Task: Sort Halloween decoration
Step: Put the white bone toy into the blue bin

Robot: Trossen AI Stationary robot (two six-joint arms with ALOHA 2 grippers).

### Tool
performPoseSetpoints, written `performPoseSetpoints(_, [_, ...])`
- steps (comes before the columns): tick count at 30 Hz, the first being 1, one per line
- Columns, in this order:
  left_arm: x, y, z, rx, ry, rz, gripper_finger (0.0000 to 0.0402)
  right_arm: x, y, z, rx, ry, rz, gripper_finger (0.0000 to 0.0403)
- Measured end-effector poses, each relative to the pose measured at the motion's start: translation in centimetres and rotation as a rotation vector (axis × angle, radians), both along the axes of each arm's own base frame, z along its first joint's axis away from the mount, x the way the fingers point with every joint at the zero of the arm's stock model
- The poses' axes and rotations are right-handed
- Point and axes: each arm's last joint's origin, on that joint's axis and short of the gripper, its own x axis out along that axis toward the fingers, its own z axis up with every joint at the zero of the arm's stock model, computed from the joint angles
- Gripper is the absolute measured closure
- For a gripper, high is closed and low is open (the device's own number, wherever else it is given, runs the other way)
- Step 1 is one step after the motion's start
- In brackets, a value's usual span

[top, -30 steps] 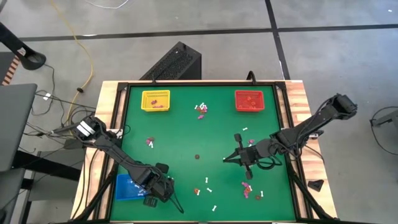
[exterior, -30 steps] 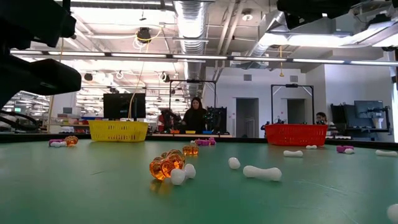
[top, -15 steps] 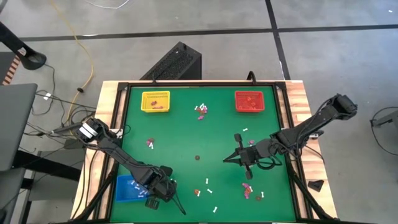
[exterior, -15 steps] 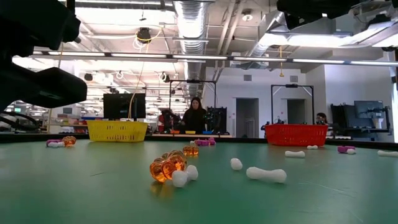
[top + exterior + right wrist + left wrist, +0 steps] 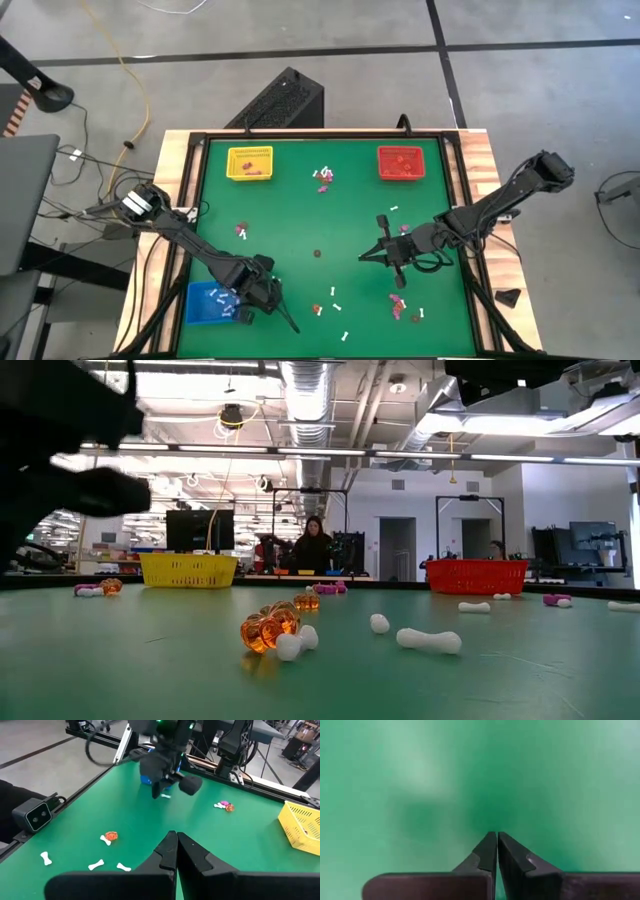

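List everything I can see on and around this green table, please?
yellow tray: one, far left corner of the table.
red tray: one, far right corner.
blue tray: one, near left corner, white bits inside.
Halloween decoration: many tiny pieces, white, purple-pink and orange, scattered over the mat; clusters between the far trays and near the right front.
green table: one, wooden rim.
black box: one, on the floor behind the table.
person: at least two, one in dark clothes, in the room beyond.
left pincer: shut, beside the blue tray.
right pincer: shut, right of table centre.
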Motion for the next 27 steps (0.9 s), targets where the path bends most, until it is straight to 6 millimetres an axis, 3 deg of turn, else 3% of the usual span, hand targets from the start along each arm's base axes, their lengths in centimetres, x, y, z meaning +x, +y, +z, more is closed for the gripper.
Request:
performPoseSetpoints(8, [-0.5,1.3,5.0,-0.017,-0.211,0.070,0.0401,0.0,0.0,0.0,0.001,0.000,0.000,0.0371])
performPoseSetpoints(12, [-1.4,2.3,6.7,-0.016,-0.240,0.280,0.0401,0.0,0.0,0.0,0.001,0.000,0.000,0.0371])
performPoseSetpoints(15, [-1.7,3.2,6.6,-0.036,-0.172,0.513,0.0401,0.0,0.0,0.0,0.000,0.000,0.000,0.0371])
performPoseSetpoints(19, [-1.5,4.0,5.5,-0.123,0.052,0.603,0.0384,0.0,0.0,0.0,0.001,0.000,0.000,0.0371])
performPoseSetpoints(27, [-0.1,5.3,3.4,-0.149,0.201,0.776,0.0294,0.0,0.0,0.0,0.016,0.004,-0.003,0.0371])
